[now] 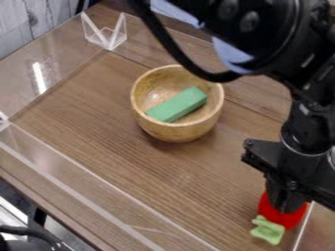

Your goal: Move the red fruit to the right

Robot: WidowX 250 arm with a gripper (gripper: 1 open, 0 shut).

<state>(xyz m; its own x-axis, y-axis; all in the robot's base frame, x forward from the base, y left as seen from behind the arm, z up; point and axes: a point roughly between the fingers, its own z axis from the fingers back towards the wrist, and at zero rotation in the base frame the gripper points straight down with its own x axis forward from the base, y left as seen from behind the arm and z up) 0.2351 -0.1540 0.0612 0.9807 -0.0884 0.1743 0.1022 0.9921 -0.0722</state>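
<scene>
One rounded red toy strawberry [283,212] lay under my black metal pincer [284,186] at the brown wooden table's [157,186] right, long axis slanting, leafy green base toward the camera; I pointed downward, grip unclear.

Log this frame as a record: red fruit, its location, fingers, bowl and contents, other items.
red_fruit: strawberry, near right edge of image, light green leafy base toward camera
fingers: around the fruit; hold or release not clear
bowl: wooden, left of the arm in the image
bowl_contents: green rectangular block
other: clear wire-like container, upper left
</scene>
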